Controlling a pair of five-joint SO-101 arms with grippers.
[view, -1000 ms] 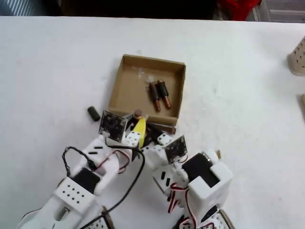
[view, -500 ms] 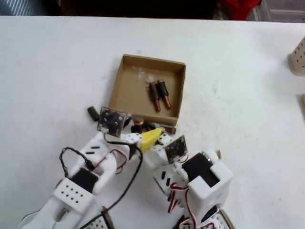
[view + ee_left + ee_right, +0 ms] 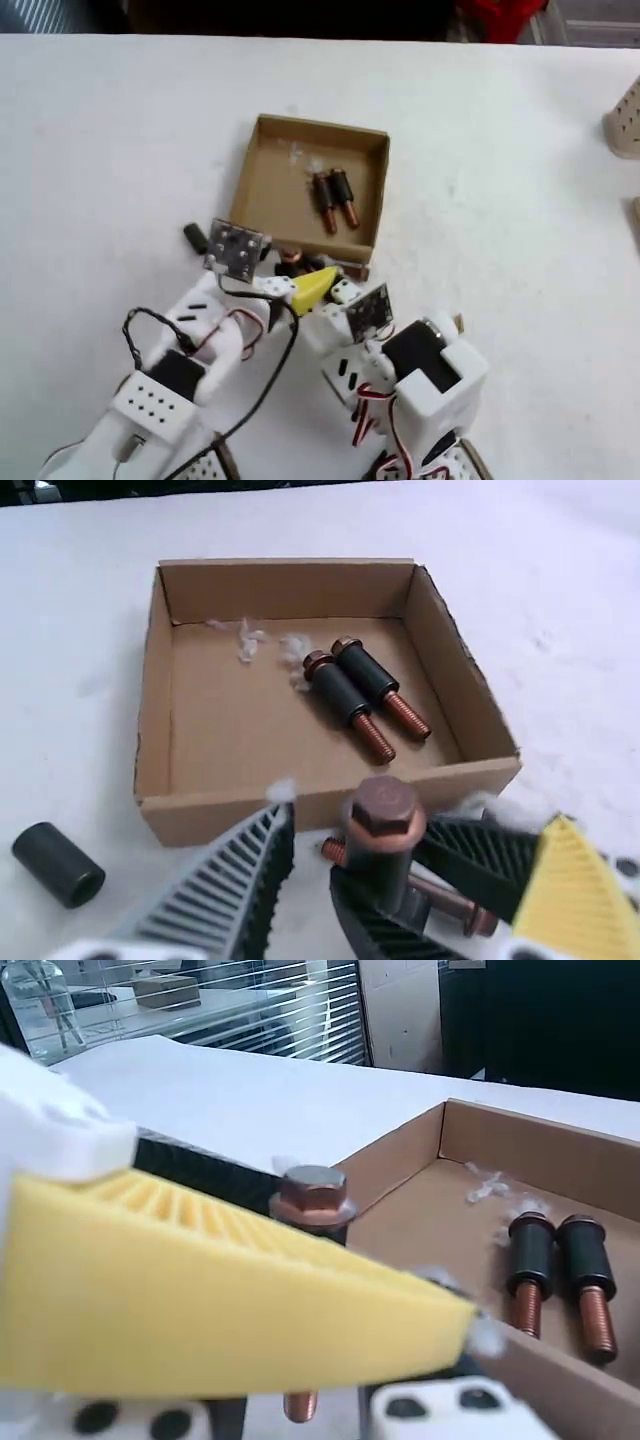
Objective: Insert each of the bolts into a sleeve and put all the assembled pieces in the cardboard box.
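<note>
- Right tool [image 3: 310, 272]: its two black ribbed fingers [image 3: 470, 855] are closed on the upright bolt [image 3: 385, 815]. They grip the shaft below the head.
- Upright bolt: copper, hex head on top, threaded end hanging below the grip. It is just short of the box's near wall and outside the box. There is a dark stretch under the head; cannot tell if that is a sleeve or part of a finger.
- Left tool [image 3: 420, 825]: spread wide and holding nothing. The grey ribbed finger [image 3: 235, 890] is on one side of the upright bolt and the yellow finger [image 3: 565, 880] on the other. It straddles the bolt and the right tool's fingers.
- Lying bolt [image 3: 450, 905]: flat on the counter [image 3: 500, 150] under the tools, close to the box's near wall. It is partly hidden by the black fingers.
- Loose sleeve [image 3: 58, 865]: short, black, on its side on the counter. It is off the box's near corner on the left arm's side, clear of both tools.
- Cardboard box [image 3: 300, 805]: shallow, open-topped, just beyond the tools.
- In the box: two assembled pieces lying side by side and touching, first piece [image 3: 338, 692] and second piece [image 3: 372, 677]. Each has a black sleeve up against the bolt head, with copper thread sticking out toward the near wall.
- Also in the box: a few white fluff scraps [image 3: 245, 635] by the far wall.
</note>
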